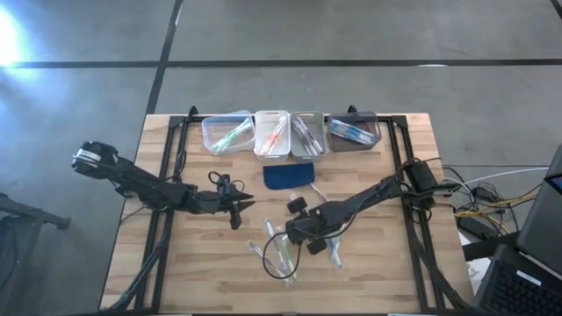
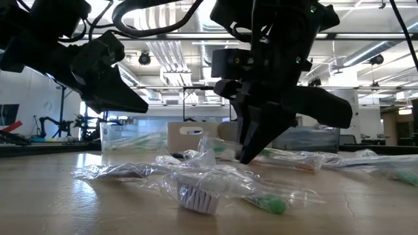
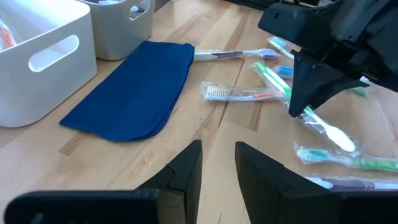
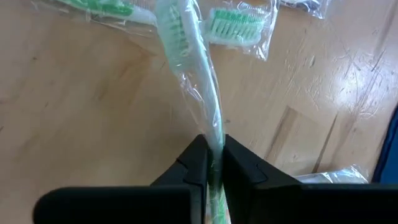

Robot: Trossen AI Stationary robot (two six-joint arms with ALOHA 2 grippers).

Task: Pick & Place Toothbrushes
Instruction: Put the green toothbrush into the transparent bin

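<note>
Right gripper [image 4: 213, 163]: pressed together on the handle of a green toothbrush [image 4: 186, 56], wrapper and all; down among the loose pile at mid-table, front of the blue pad [image 1: 289, 175].
Why that grip: pinched on the thin handle, well back from the bristles, likely so the head hangs free for a clean drop into a bin.
Green toothbrush, axis: long axis straight out from the fingers, bristle head at the far end, away from the wrist.
Tilt: head slanting down toward the wood in the left wrist view [image 3: 323, 127]; touching the table or not, cannot tell.
Left gripper [image 3: 217, 163]: waiting left of centre, fingers slightly apart, pinching nothing.
Bins [image 1: 272, 133]: four in a row at the back edge, brushes already inside, probably sorted by colour.
Loose toothbrushes [image 1: 279, 254]: scattered, wrapped, pointing every which way.
</note>
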